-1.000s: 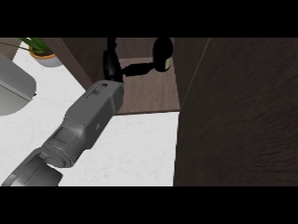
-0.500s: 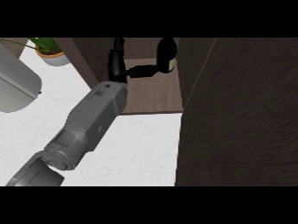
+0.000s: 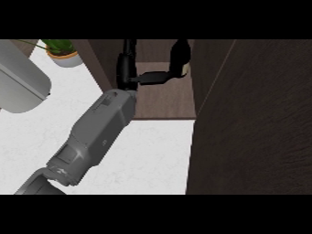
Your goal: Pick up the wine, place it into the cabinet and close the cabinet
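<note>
the wine (image 3: 179,55) stands upright inside the cabinet (image 3: 165,98), on the shelf. my right hand (image 3: 128,68) is spread beside it, fingers straight, thumb pointing at the bottle. i judge it as glass: heavy, stiff, slippery, breakable. it is best held around the wide body.

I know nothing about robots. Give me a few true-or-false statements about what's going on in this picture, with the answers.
1. The wine bottle stands inside the cabinet. True.
2. The cabinet is closed. False: it is open, and its shelf shows.
3. A potted plant sits on the white counter. True.
4. The hand is curled round the bottle. False: its fingers are straight, and it is beside the bottle with the thumb pointing toward it.
</note>
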Robot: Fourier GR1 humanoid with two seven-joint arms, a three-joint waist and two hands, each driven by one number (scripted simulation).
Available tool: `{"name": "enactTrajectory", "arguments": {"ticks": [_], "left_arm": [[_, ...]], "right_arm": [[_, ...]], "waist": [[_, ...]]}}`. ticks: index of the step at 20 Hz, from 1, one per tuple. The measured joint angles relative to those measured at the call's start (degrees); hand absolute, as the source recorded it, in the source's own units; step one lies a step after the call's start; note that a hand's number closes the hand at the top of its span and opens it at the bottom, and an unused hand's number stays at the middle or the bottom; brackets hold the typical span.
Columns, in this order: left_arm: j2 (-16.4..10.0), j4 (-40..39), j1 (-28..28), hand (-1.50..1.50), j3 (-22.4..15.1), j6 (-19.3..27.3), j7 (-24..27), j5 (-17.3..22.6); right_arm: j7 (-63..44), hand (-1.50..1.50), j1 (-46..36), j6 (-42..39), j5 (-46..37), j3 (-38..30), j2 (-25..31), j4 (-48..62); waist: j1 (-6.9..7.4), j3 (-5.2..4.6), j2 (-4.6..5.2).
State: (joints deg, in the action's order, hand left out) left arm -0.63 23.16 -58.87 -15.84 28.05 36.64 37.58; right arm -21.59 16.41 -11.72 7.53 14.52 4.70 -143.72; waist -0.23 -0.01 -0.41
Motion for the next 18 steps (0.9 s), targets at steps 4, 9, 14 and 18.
{"name": "enactTrajectory", "arguments": {"ticks": [4, 9, 14, 18], "left_arm": [[-0.5, 6.9, 4.0, -1.5, -1.5, 0.1, -1.0, -1.0], [-1.5, 17.6, 9.6, -1.5, -4.1, 1.9, -5.0, -2.1], [-2.0, 29.8, 18.0, -1.5, -8.1, 3.3, -7.8, -3.4], [-2.6, 41.0, 26.9, -1.5, -11.8, 5.4, -9.1, -4.5]], "right_arm": [[0.0, -1.5, 0.3, 0.2, -0.2, -0.1, 0.3, -0.2], [-0.3, -1.5, 0.2, 1.0, -0.5, 0.5, 0.2, -0.2], [-0.5, -1.5, 0.2, 1.5, -0.8, 1.5, 0.3, -0.3], [0.3, -1.5, 0.3, 1.8, -1.2, 1.7, 0.3, -0.2]], "waist": [[0.65, 0.01, -0.34], [1.06, 0.02, -0.49], [1.2, 0.01, -0.56], [1.28, 0.02, -0.54]]}}
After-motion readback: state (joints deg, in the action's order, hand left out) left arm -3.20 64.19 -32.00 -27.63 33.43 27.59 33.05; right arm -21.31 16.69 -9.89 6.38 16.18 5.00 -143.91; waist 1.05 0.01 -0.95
